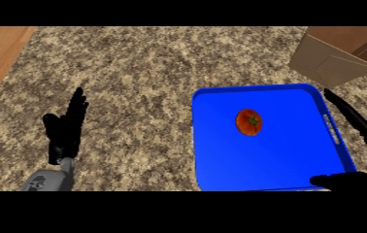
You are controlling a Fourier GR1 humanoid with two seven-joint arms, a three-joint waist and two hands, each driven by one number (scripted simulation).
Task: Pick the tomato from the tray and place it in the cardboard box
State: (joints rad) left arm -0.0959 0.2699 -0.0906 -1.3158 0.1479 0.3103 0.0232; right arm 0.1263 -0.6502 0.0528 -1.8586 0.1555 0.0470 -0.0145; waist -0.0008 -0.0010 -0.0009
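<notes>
A red tomato [249, 122] with a green stem mark lies near the middle of the blue tray [215, 169]. The cardboard box [329, 57] stands at the far right corner, cut off by the view's edge. My right hand [347, 111] shows at the tray's right rim, fingers straight and spread, the thumb low by the tray's near right corner; it is apart from the tomato and holds nothing. My left hand [64, 127] rests open on the left of the counter, fingers pointing up.
The speckled stone counter [143, 62] spreads to the left of and behind the tray. A wooden strip [13, 42] runs along the counter's far left edge.
</notes>
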